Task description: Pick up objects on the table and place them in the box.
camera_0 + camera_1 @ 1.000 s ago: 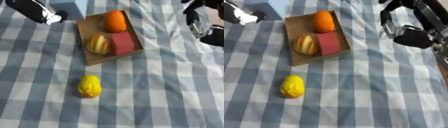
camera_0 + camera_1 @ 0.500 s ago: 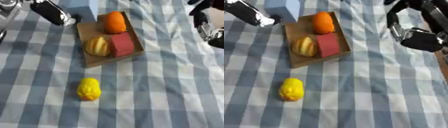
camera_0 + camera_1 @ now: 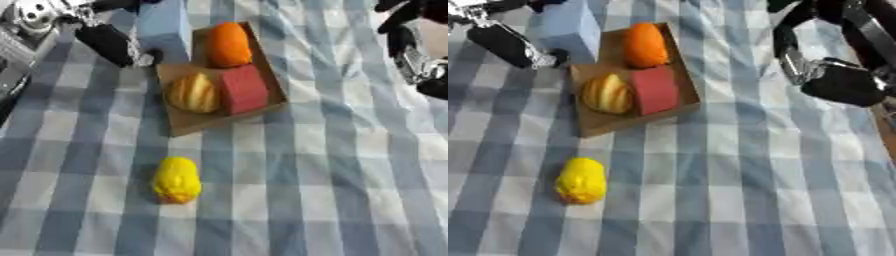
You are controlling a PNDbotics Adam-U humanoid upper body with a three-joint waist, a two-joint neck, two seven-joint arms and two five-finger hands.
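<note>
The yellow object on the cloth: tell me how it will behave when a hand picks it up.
The yellow object looks rounded and oblong, so it may roll if nudged sideways. Its surface seems smooth, so fingers could slip off. It lies alone on the checked cloth, apart from the box, so nothing crowds a grasp.

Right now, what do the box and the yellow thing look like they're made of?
The box looks like cardboard: flat brown, matte, with thin walls. The yellow thing looks like lumpy plastic or rubber, probably a toy fruit, with a bright yellow colour, orange at its lower edge, and a soft sheen. I can't say for certain which.
</note>
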